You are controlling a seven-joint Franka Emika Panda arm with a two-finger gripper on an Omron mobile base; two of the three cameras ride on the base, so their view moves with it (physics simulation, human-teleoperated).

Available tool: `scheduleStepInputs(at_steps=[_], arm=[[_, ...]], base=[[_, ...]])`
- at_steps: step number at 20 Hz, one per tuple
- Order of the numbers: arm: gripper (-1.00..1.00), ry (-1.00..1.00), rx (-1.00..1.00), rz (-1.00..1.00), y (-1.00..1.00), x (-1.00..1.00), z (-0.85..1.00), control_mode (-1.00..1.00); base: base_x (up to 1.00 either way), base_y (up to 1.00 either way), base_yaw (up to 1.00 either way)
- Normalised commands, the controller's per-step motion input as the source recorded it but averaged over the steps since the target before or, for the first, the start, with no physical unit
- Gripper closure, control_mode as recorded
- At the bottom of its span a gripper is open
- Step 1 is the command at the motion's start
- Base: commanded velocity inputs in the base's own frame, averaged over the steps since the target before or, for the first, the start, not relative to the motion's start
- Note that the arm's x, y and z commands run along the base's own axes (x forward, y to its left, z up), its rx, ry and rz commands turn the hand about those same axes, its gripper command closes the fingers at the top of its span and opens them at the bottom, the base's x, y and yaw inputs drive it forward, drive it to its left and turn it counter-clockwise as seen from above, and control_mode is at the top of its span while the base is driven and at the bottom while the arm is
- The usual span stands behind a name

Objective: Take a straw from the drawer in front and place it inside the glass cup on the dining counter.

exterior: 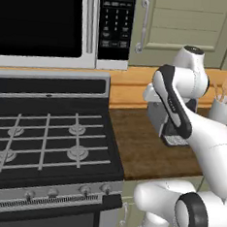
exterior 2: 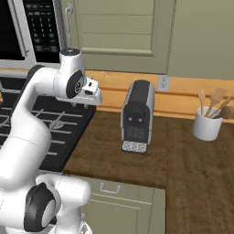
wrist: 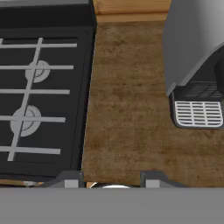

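The gripper (wrist: 112,180) hangs above the wooden counter (wrist: 127,109), jaws apart and empty. Left of the coffee machine (exterior 2: 137,116) sits the stove (exterior: 45,134); the utensil holder (exterior 2: 206,124) stands to its right.

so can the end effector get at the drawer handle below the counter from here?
Probably, no obstacle shows: the end effector hangs open above the counter, while the drawer handle sits lower, on the front face.

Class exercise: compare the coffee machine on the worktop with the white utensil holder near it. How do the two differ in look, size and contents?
The coffee machine is grey and black, while the utensil holder is plain white. The coffee machine stands clearly taller than the utensil holder. The utensil holder is an open pot holding wooden spoons; the coffee machine is a closed body with a grated drip tray at its foot. Both stand upright on the same dark wood worktop, apart from each other.
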Motion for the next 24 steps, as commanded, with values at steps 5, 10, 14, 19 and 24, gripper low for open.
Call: scheduleStepInputs(at_steps=[5,10,14,19,24], arm=[[-1.00,-0.03,0.00,0.00,0.00,-0.12,0.00,1.00],[-1.00,0.00,0.00,0.00,0.00,0.00,0.00,1.00],[-1.00,0.00,0.00,0.00,0.00,0.00,0.00,1.00],[-1.00,0.00,0.00,0.00,0.00,0.00,0.00,1.00],[-1.00,0.00,0.00,0.00,0.00,0.00,0.00,1.00]], base=[[-0.57,0.05,0.00],[-0.82,0.62,-0.05],[-0.03,0.96,-0.44],[0.04,0.69,-0.65],[0.05,0.52,-0.71]])
